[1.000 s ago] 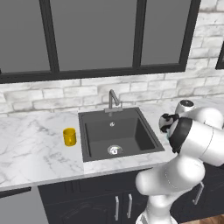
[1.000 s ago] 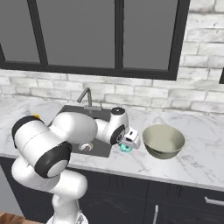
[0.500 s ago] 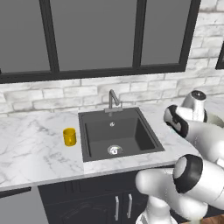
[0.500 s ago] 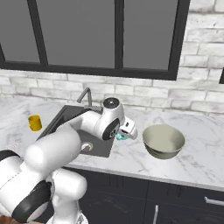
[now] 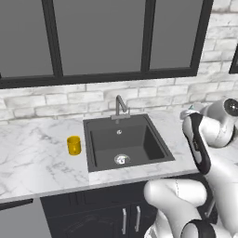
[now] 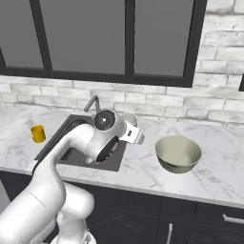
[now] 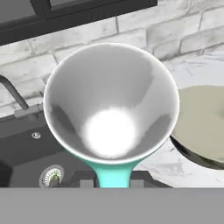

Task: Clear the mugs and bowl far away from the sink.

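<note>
The white marble counter (image 6: 143, 167) is running under a whitewashed brick wall (image 6: 219, 107) and dark-framed windows (image 6: 128, 38), with the square matte black sink (image 5: 123, 142) recessed in it. Right of the basin, the wide glossy olive-beige bowl (image 6: 178, 153) is sitting on the stone; just left of it, the small bright yellow mug (image 5: 74, 145) is standing. The white two-finger gripper (image 7: 113, 180) is pinching the teal mug with the white interior (image 7: 111, 109) by its teal side, carrying it above the sink's right edge. Such a narrow pinch is risking the mug twisting loose or clipping the bowl.
</note>
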